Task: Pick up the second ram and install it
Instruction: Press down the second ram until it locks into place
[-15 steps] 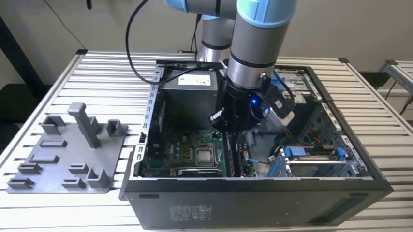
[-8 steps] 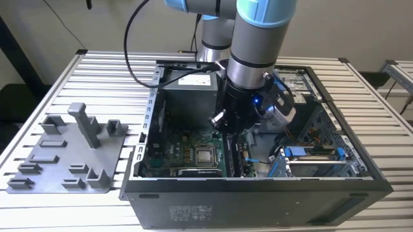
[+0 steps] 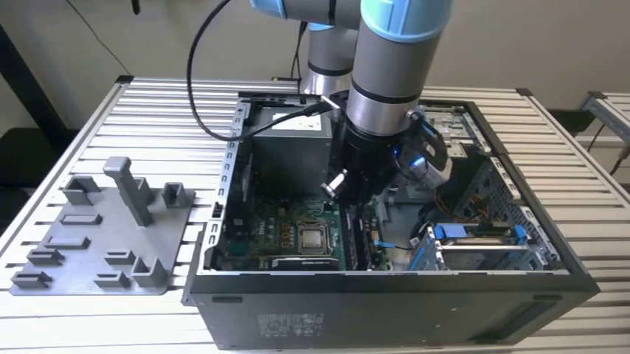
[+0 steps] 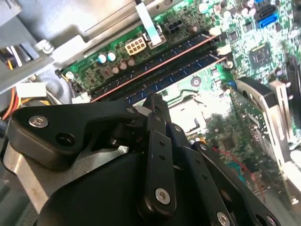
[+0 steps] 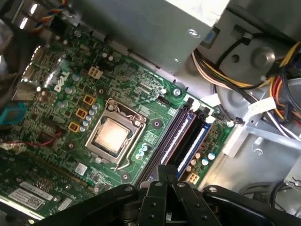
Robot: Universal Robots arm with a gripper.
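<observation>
My gripper (image 3: 347, 198) reaches down into the open computer case (image 3: 551, 254), just over the memory slots on the green motherboard (image 5: 61, 108). Both wrist views show its black fingers (image 5: 162, 181) pressed together with nothing between them, so it is shut. A long narrow dark blue stick, apparently the second ram (image 5: 193, 141), stands upright in a slot. A darker stick (image 5: 176, 136) sits in the slot beside it. The fingertips (image 4: 157, 106) hover at one end of these slots (image 4: 188, 70); I cannot tell whether they touch the ram.
The silver processor socket (image 5: 113, 134) lies beside the slots. The grey power supply (image 3: 291, 144) and bundles of coloured cables (image 5: 277, 94) crowd the case. A grey holder tray (image 3: 99, 236) with upright posts rests on the slatted table at the exterior view's left.
</observation>
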